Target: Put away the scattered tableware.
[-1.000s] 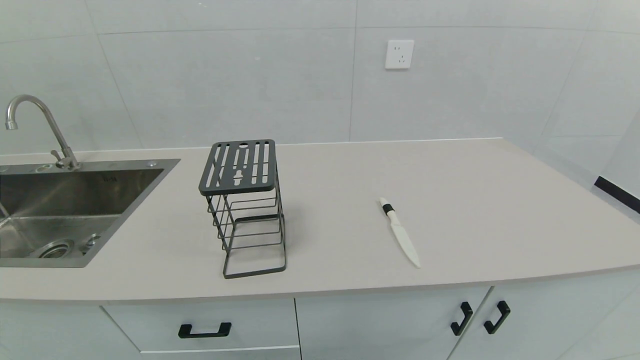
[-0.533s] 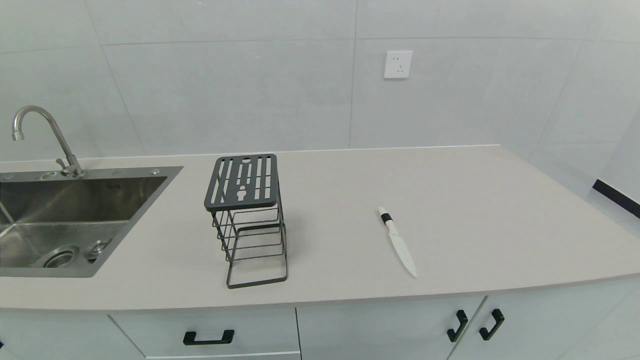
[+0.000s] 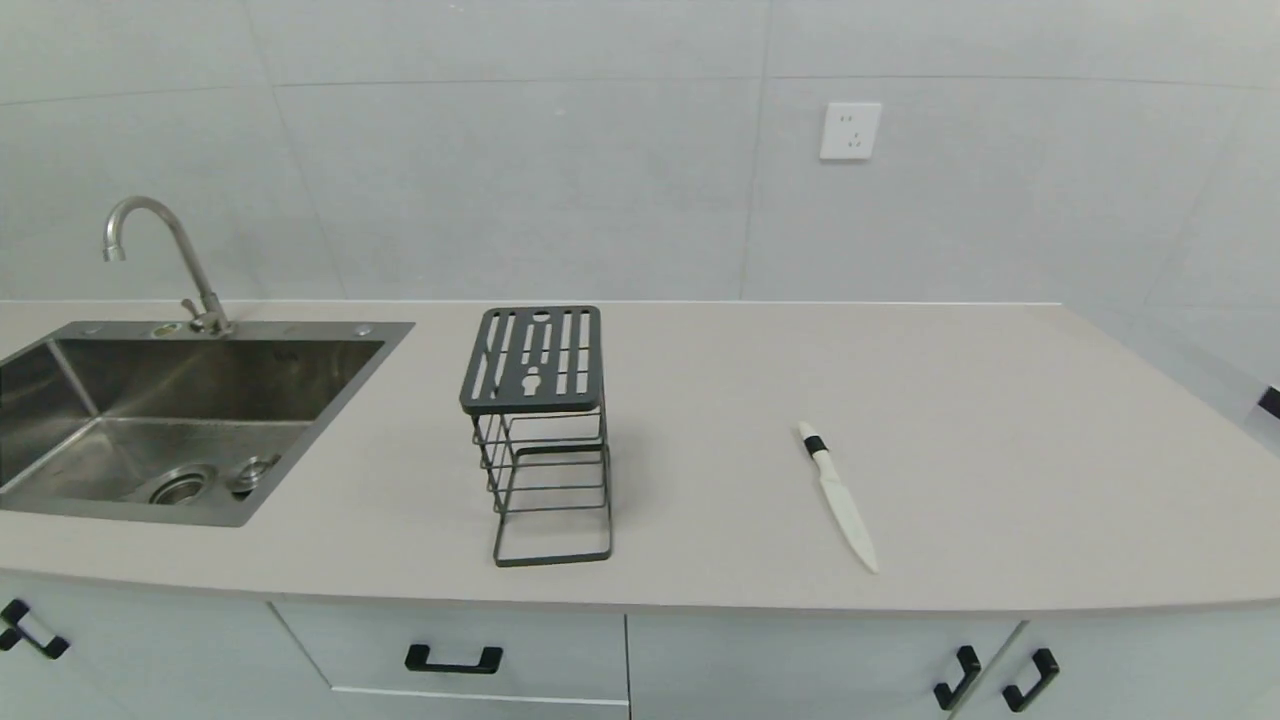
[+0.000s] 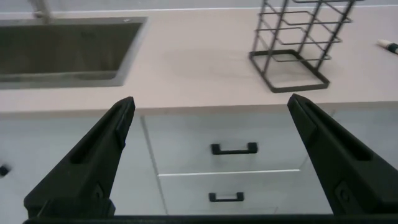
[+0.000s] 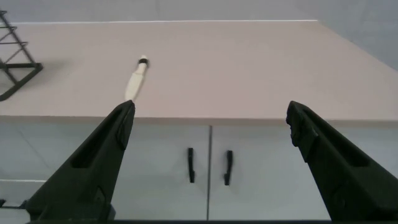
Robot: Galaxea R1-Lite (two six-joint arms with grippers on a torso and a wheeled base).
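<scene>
I'm looking at a long, pale beige countertop (image 3: 950, 400) with a matte, smooth face, backed by a wall (image 3: 520, 180) of large light-grey tiles that carries a white socket (image 3: 850, 130). Set into the counter on my left is a brushed steel sink (image 3: 250, 330) with a curved faucet (image 3: 192, 270) at its back rim. Below run white cabinet fronts (image 3: 780, 660) with short black handles (image 3: 452, 658). Near the middle of the counter stands a dark wire rack (image 3: 533, 357), upright, with a flat slotted plate on top and thin bars forming its open sides. The knife (image 3: 838, 495) lies flat on the counter, well apart from the rack on its right and near the front edge. Its white blade points toward me, and a black band circles its pale handle. The left gripper (image 4: 211, 102) sits out in front of the counter with its dark wedge-shaped fingers spread wide and nothing between them. The right gripper (image 5: 209, 107) is likewise spread wide and holding nothing, with the knife lying beyond it on the countertop.
</scene>
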